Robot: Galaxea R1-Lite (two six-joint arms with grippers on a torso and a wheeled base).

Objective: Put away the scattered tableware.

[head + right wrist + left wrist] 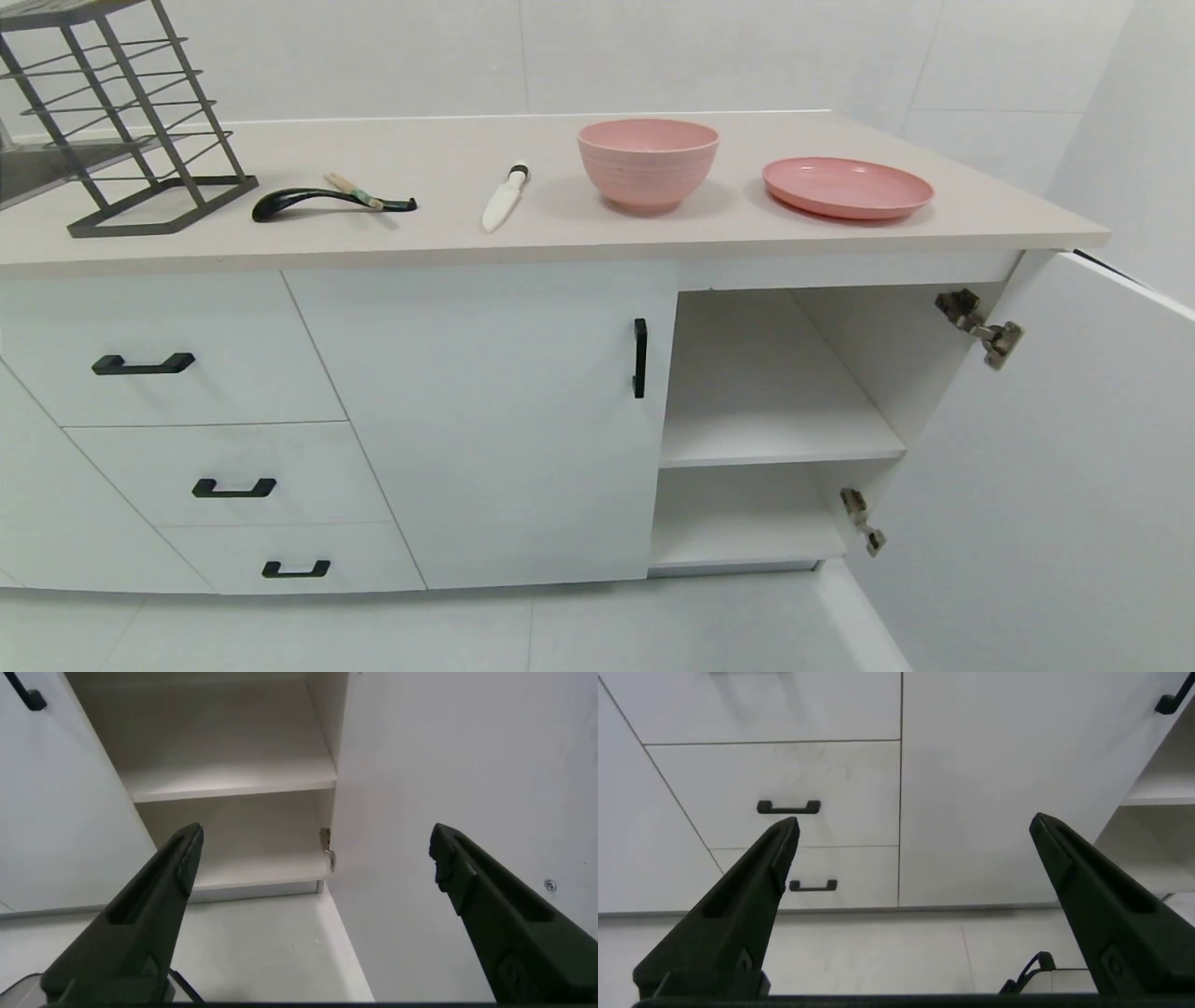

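On the beige countertop [448,168] lie a pink bowl [647,161], a pink plate [847,187], a white knife with a dark cap [504,198], a black ladle [317,203] and a pair of chopsticks [353,190] crossing it. My left gripper [913,835] is open, held low in front of the white drawers [775,793]. My right gripper [316,845] is open too, facing the open cabinet's lower shelves [234,789], with nothing between its fingers.
A dark wire rack [121,112] stands at the counter's left end. The cabinet's right door [1055,448] is swung wide open, showing two bare shelves [775,429]. The left door with a black handle [639,357] is closed. Three drawers [187,364] are shut. White floor tiles lie below.
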